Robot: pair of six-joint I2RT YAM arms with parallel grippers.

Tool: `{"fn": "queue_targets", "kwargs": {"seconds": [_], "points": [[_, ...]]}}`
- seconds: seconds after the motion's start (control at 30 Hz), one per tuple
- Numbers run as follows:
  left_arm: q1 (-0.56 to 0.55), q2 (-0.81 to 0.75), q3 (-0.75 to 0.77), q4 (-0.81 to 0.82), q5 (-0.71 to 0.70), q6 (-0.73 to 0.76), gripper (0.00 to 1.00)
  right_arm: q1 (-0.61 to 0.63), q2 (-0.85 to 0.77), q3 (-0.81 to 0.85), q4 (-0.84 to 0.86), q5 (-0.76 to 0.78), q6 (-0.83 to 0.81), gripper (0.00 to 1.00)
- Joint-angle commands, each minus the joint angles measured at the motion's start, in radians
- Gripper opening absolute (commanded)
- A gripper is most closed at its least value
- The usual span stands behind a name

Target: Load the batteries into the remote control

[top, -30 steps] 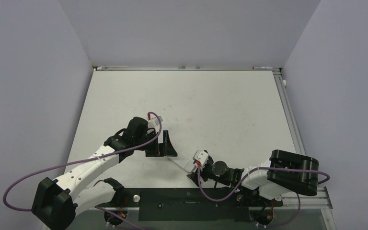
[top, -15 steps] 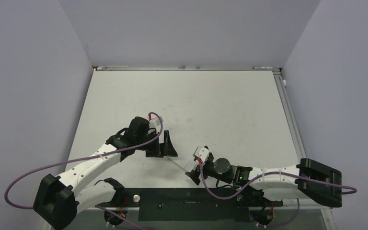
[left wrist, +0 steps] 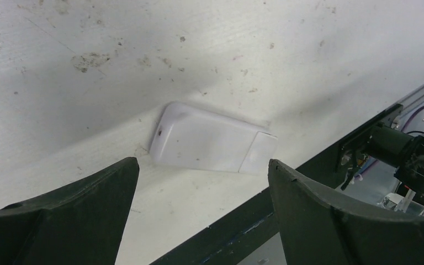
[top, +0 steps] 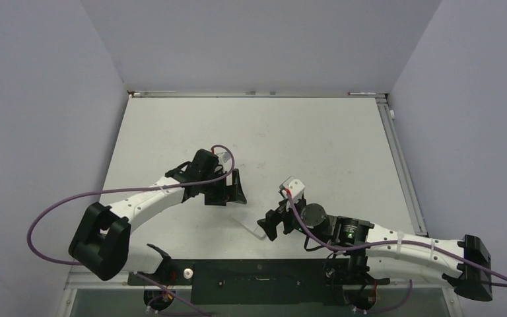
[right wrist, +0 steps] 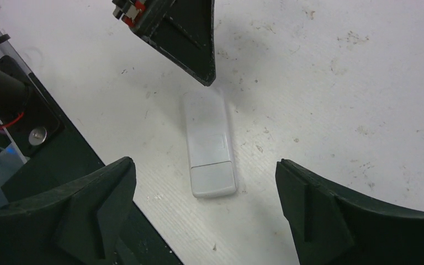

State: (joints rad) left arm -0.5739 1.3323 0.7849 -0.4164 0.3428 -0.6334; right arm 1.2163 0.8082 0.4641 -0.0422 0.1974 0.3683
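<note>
Remote control [top: 250, 226]: lies flat on the table [top: 317, 145], plain white back up, toward 6 o'clock of the table top and close to the near edge. From above, its long side runs roughly from 10 o'clock to 4 o'clock. A seam crosses the back near one end and marks off a short panel [right wrist: 213, 179]; that panel sits flush with the rest. Nothing grips the remote

Left gripper [left wrist: 203, 164]: at about 11 o'clock of the remote in the overhead view. Fingers spread wide, nothing between them but the remote lying below on the table. In its own wrist view the remote sits across the gap, apart from both fingers. From the right wrist, one black left finger [right wrist: 190, 38] points down with its tip just beside the remote's far end; cannot tell whether it touches

Right gripper [right wrist: 204, 165]: at about 3 o'clock of the remote, well above the table. Fingers spread wide and empty, the remote centred in the gap, its panelled end nearest the camera

Around: table white, scuffed and speckled. Black base rail [top: 257, 284] along the near edge. Purple cable [top: 59, 206] loops off the left arm. Pale lilac walls on three sides
</note>
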Motion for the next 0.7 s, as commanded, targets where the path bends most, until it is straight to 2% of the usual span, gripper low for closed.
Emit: {"fn": "queue_targets", "kwargs": {"seconds": [0.0,0.37,0.67], "points": [[0.006,0.071,0.047,0.064,-0.029,0.025,0.83,-0.008,0.066,0.106,-0.21,0.057,0.131,0.99],[0.002,0.148,0.036,0.146,0.007,0.025,0.68,-0.011,0.086,0.046,-0.213,0.083,0.315,0.95],[-0.039,0.199,0.013,0.161,-0.009,0.018,0.61,-0.014,0.073,0.02,-0.205,0.099,0.352,0.94]]}}
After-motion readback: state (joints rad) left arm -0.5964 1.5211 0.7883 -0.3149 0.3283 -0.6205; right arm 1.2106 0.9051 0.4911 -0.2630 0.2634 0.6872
